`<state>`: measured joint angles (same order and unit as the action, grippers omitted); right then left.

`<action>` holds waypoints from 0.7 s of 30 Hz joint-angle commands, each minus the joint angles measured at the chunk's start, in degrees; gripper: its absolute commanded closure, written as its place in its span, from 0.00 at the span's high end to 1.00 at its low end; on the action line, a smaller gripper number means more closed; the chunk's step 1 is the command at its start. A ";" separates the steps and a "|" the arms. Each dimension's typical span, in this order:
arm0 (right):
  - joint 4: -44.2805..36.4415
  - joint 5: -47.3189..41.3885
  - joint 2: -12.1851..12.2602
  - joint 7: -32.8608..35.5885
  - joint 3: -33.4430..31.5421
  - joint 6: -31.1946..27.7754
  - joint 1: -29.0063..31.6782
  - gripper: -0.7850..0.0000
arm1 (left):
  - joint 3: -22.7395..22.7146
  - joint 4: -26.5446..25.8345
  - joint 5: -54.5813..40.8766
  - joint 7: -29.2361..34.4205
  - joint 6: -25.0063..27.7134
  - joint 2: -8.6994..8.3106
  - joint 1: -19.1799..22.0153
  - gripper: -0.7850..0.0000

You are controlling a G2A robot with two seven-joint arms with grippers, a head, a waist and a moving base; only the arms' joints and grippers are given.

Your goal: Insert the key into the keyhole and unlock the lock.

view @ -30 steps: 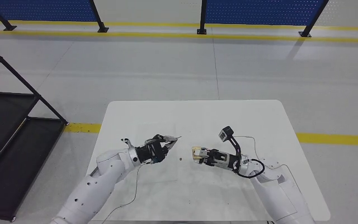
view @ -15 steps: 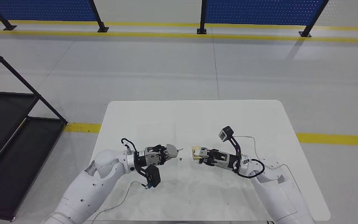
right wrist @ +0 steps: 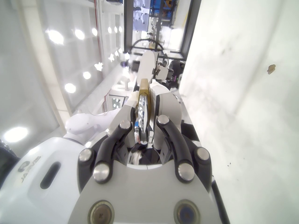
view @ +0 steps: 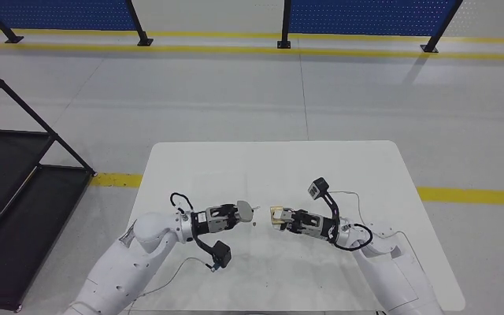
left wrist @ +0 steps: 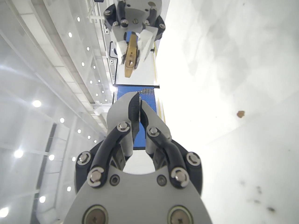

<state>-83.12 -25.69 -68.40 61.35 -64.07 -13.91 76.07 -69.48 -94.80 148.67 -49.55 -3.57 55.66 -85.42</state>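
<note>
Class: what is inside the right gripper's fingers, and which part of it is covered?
A brass padlock is clamped between the right gripper's fingers. Its outer end sticks out beyond them. Its flat faces are partly covered by the fingers.

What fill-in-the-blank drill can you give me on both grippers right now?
The right gripper is shut on a brass ____. The left gripper, facing it, has its fingers ____. The two grippers, touching or apart, are ____. A brown speck lies on the white ____.
Missing words: padlock; shut; apart; table.
</note>
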 commanded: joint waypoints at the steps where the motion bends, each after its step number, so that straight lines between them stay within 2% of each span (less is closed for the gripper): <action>1: 0.00 0.00 0.00 0.00 0.00 0.00 0.00 0.00 | -0.52 -0.19 3.20 0.76 -4.53 -0.13 -0.23 0.00; 6: 0.00 0.00 0.00 0.00 0.00 0.00 0.00 0.00 | -1.25 0.26 9.42 -1.75 -15.88 -0.47 -0.33 0.00; 11: 0.00 0.00 0.00 0.00 0.00 0.00 0.00 0.00 | -1.37 1.37 12.88 -7.07 -22.90 -0.85 0.76 0.00; 16: 0.00 0.00 0.00 0.00 0.00 0.00 0.00 0.00 | -1.32 2.32 13.65 -10.35 -26.45 -1.08 2.20 0.00; 21: 0.00 0.00 0.00 0.00 0.00 0.00 0.00 0.00 | -1.37 2.61 12.98 -10.87 -26.75 -1.11 2.49 0.00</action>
<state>-83.12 -25.69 -68.40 61.35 -64.07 -13.91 76.07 -70.84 -92.18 161.60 -60.47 -30.35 54.55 -82.91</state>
